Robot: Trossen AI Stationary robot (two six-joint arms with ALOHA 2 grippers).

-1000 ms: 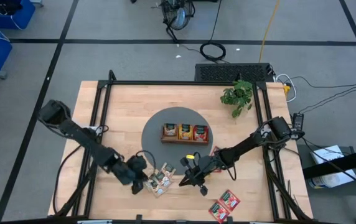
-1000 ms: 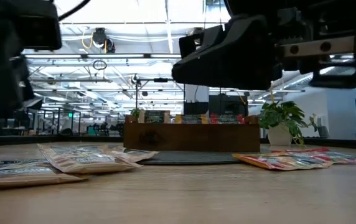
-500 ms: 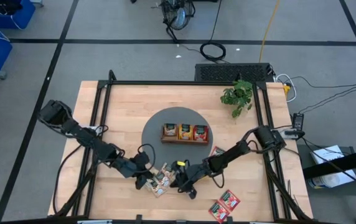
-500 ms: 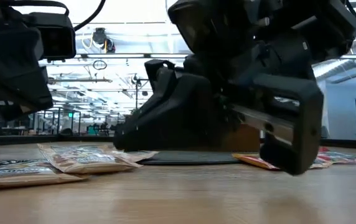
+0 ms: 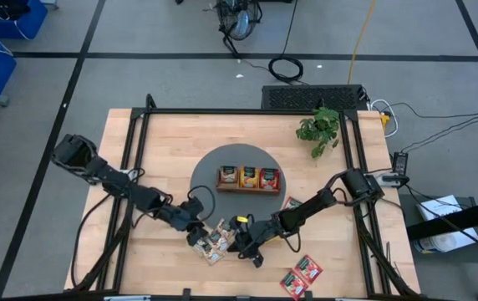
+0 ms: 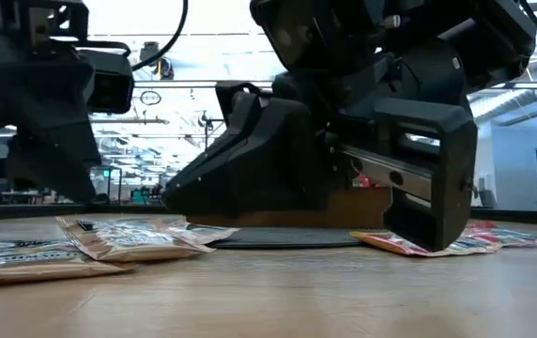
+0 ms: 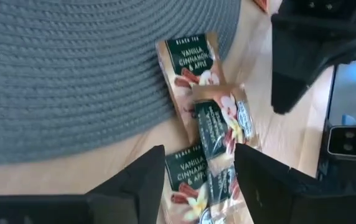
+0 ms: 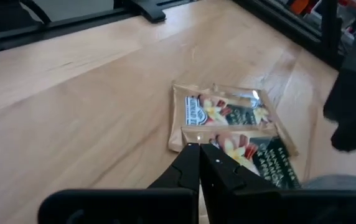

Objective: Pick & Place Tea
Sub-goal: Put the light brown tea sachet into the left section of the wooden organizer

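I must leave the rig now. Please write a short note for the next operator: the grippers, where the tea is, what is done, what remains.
Left gripper: open, over the beige sachets at the mat's front edge, holding nothing.
Right gripper: shut, empty, tip low beside the same pile.
Wooden tray on the mat: sachets stand in all three compartments.
Left loose: the beige pile, red sachets at the front right, one more right of the mat.

Tabletop (image 5: 172, 142): pale wood grain. Round mat (image 5: 214, 163): grey, woven in concentric rings. Beside the mat, beige tea sachets (image 7: 193, 68) carry dark green labels with white lettering and red-and-cream flower print. Red sachets (image 5: 302, 272) lie beyond these. Both arms: black.
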